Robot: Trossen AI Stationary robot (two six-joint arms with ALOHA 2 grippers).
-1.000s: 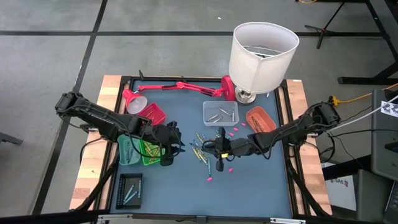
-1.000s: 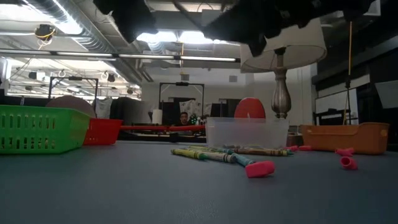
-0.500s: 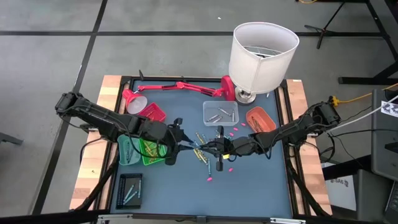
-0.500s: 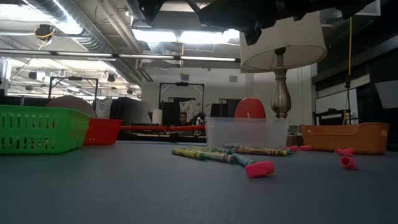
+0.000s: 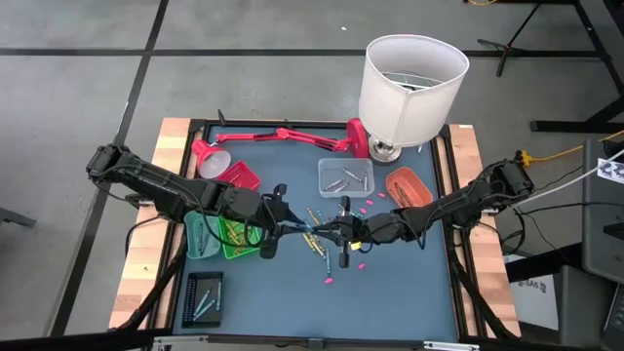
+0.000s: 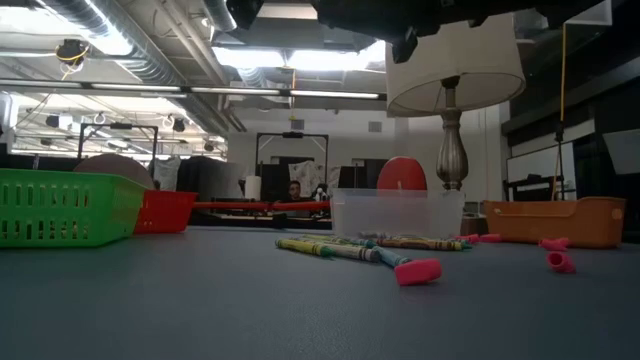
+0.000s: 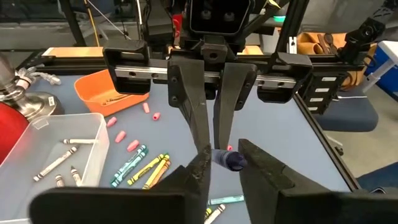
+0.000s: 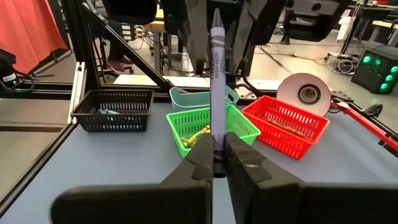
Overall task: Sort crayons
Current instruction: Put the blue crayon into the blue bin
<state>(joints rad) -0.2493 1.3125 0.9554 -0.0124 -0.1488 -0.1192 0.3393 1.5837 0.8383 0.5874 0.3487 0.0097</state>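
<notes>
You have right gripper point(image 8: 214, 163) clamped on grey crayon point(image 8: 216, 74); left gripper point(image 7: 225, 167) spread narrowly around its tip, mid-table.

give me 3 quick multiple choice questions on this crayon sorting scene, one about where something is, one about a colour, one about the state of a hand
1. Where does the green basket sit on the table?
A. under the left arm
B. under the white lampshade
C. beside the orange tray

2. What colour is the crayon held by the right hand?
A. yellow
B. grey
C. red

3. What is the left hand doing?
A. shut on a pink bit
B. resting inside the clear tray
C. open, its fingers on either side of the held crayon's tip

Answers:
1. A, the high view shows the basket on the left side below the left arm.
2. B, the right wrist view shows a grey stick standing up from that hand.
3. C, the left wrist view shows a gap between its fingers, with the crayon's tip in that gap.
</notes>
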